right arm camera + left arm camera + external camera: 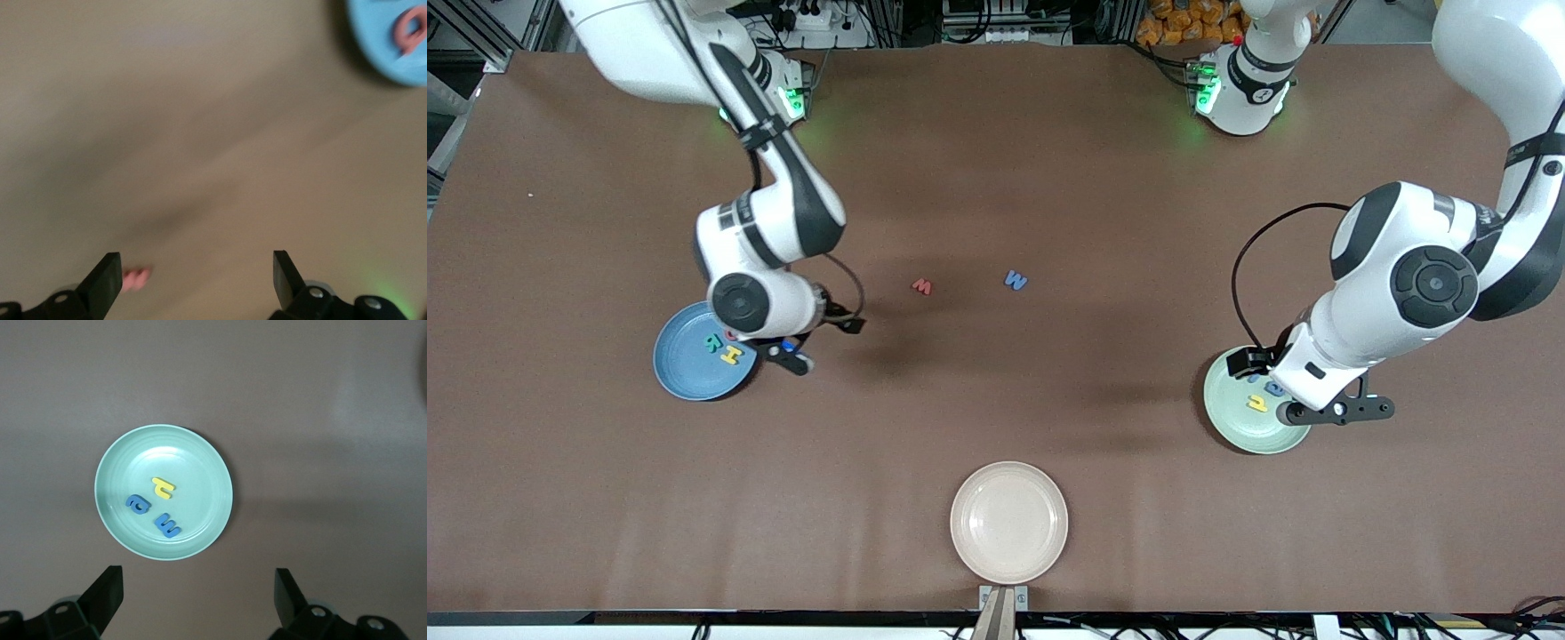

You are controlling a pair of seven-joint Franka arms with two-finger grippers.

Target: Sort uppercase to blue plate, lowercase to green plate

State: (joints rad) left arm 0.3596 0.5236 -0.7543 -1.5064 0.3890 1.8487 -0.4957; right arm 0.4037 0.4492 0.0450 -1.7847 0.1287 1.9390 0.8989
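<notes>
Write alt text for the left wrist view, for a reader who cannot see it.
A pale green plate sits on the brown table, holding three foam letters: a yellow r-like letter, a blue a and a blue m. The left pincer hangs open and empty above the table beside the plate.

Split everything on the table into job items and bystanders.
Job: blue plate with R, H and a red letter; green plate with a, m and yellow letter; loose red w; loose blue letter.
Bystanders: cream plate.
</notes>
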